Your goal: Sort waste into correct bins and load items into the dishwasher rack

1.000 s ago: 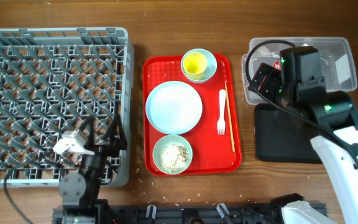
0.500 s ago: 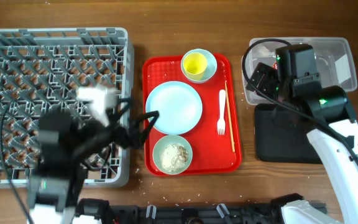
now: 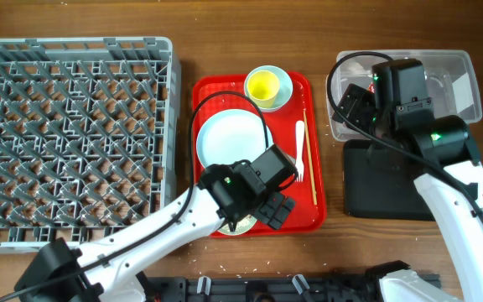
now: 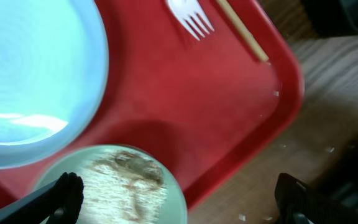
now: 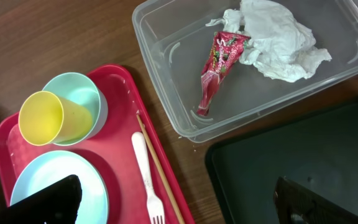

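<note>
My left gripper (image 4: 179, 200) is open, low over the front of the red tray (image 4: 185, 112). A pale blue-green bowl (image 4: 173, 199) holding rice-like scraps (image 4: 126, 183) lies between its fingers. In the overhead view this gripper (image 3: 268, 201) hides most of that bowl. The blue plate (image 3: 233, 143), white fork (image 3: 298, 155) and chopsticks (image 3: 309, 164) lie on the tray. The yellow cup (image 5: 42, 117) sits in the second bowl (image 5: 89, 93). My right gripper (image 5: 176, 205) is open and empty, above the clear tub (image 5: 166, 43), which holds the red wrapper (image 5: 219, 62) and white tissue (image 5: 272, 34).
The grey dishwasher rack (image 3: 74, 143) fills the left side. The black tray (image 3: 384, 180) lies in front of the clear tub (image 3: 468, 84), under my right arm. Small crumbs dot the wood near the red tray's front edge.
My left arm has swung right from the rack to the red tray and now hovers over the front bowl. My right arm has barely moved.
</note>
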`<state>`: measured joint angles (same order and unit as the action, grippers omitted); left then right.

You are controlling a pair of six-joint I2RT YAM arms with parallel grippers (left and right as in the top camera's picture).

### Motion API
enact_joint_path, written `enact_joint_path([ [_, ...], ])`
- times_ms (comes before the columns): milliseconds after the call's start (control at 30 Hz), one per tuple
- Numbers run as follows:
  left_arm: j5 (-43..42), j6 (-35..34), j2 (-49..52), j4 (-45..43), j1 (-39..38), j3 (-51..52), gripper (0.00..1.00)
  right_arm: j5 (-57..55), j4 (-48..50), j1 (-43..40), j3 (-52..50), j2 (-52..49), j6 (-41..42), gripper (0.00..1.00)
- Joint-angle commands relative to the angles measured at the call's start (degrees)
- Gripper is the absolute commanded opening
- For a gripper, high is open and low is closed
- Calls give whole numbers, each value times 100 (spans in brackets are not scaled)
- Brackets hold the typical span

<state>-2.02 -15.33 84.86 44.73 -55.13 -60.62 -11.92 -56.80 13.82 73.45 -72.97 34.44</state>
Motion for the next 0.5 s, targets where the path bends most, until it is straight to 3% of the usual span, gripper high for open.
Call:
enact_joint_path([
  [0, -868, -737, 205, 76, -42, -68, 100, -96, -2, 2, 76, -11, 26, 100],
  [100, -837, -1296, 238, 120, -48, 52, 71, -96, -4, 2, 76, -11, 24, 100],
  [200, 22, -2487, 238, 260, -52, 251, 60, -96, -4, 2, 76, -11, 24, 100],
  [267, 575, -3058, 238, 258, -52, 448, 57, -96, -2, 2, 76, -11, 26, 100],
  [333, 605, -3080, 238, 170, -55, 557, 54, -96, -4, 2, 76, -11, 24, 100],
  [400, 623, -3075, 238, -59, -94, 662, 42, -96, -4, 2, 76, -11, 24, 100],
  [467, 621, -3073, 238, -317, -179, 800, 41, -96, -4, 2, 76, -11, 24, 100],
])
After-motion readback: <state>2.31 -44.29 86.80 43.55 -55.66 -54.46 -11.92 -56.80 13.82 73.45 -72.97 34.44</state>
